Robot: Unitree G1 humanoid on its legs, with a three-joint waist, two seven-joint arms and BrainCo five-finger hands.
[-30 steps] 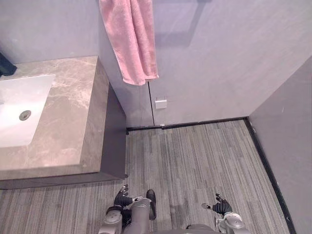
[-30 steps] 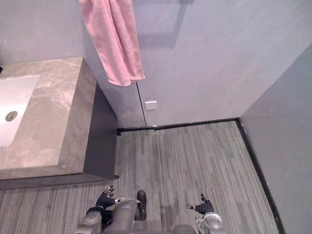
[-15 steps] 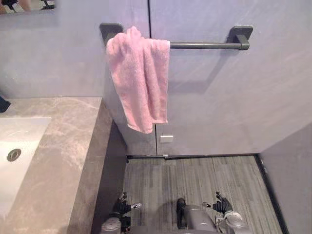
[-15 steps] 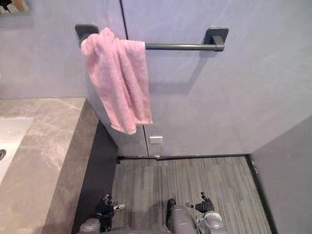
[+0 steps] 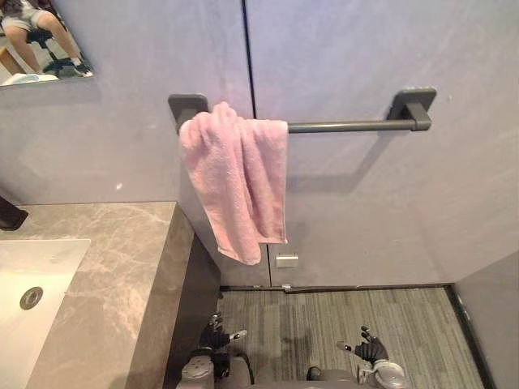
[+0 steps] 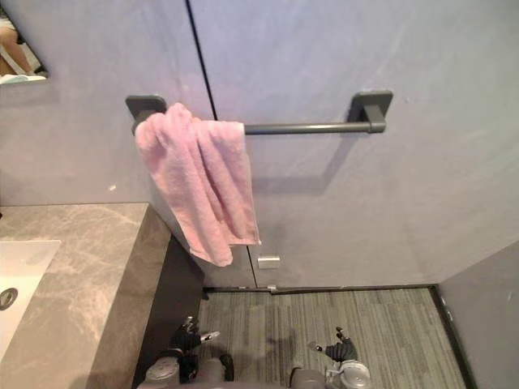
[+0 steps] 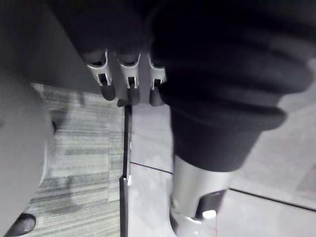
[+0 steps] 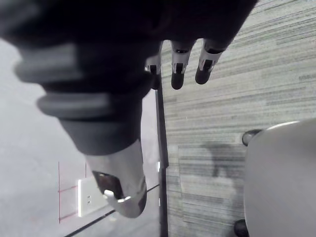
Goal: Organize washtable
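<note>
Hanging bunched over the left end of a dark wall rail (image 5: 349, 126), hard against its left bracket: a pink towel (image 5: 239, 186), just beyond the right edge of the marble surface (image 5: 122, 267) with its white sink (image 5: 32, 284). Droops in uneven folds, one corner lower than the rest, clear of the surface and well above the floor (image 5: 340, 312).

Looks like soft, light, limp terry. Likely offers no stiffness to push against, sags wherever unsupported, and slides easily along the smooth rail. Nothing fragile about it.

Probably best taken by pinching a thick fold near the top, where it crosses the rail. Alternatively, by the lower hanging corner, if spreading it flat is wanted. Better with two holds set well apart, to stop the cloth gathering into a lump.

Down low over the floor, well apart from the towel: left robot hand (image 5: 212, 336) and right robot hand (image 5: 369, 350), fingers loosely straight, thumbs apart, holding nothing.
</note>
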